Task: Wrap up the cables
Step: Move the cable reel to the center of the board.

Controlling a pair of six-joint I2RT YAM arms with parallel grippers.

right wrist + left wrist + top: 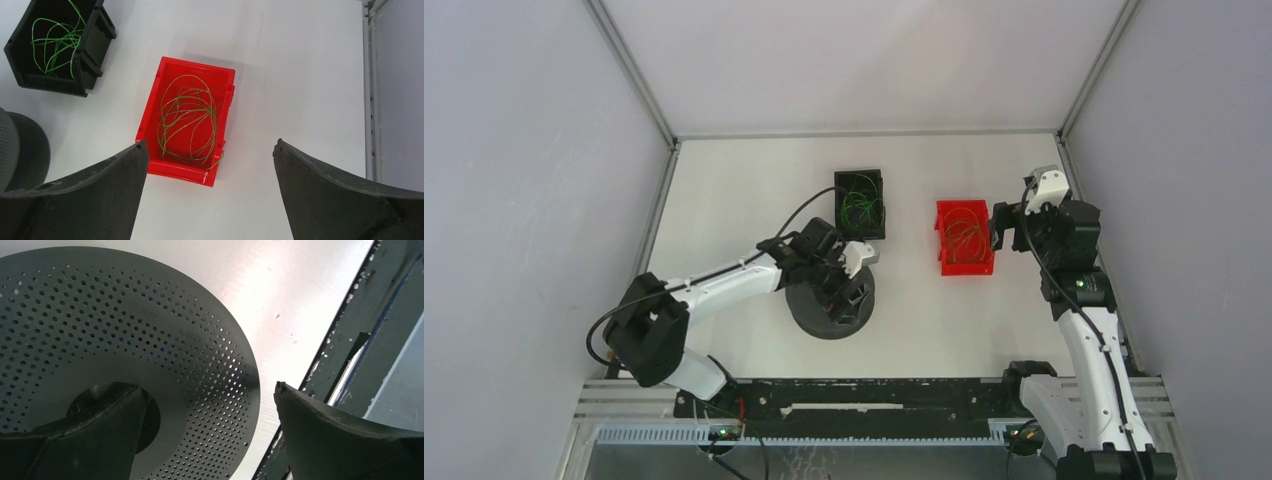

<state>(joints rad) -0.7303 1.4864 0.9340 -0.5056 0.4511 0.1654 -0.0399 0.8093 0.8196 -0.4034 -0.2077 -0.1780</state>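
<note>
Standing over it all, I see a white tabletop fenced by pale grey walls. Two white-and-black robot arms are bolted along its near edge.

The left arm stretches toward 2 o'clock. Its wrist hangs above a dark grey, round, perforated metal disc near the middle of the tabletop. The left jaws are spread wide and pinch nothing. In the left wrist view one finger lies across the central hole of the disc, and the other finger sits out past its rim.

The right arm rises toward 12 o'clock at the tabletop's right side. The right jaws are also spread wide, with nothing between them.

A black rectangular plastic bin sits at 12 o'clock from the disc. A red rectangular plastic bin sits at 3 o'clock from the black one, apart from it. The right wrist is just beside the red bin at 3 o'clock.

The cables are thin wires in loose loops, lying in both bins. Bright green loops fill the black bin. Olive-green and tan loops lie coiled in the red bin.
</note>
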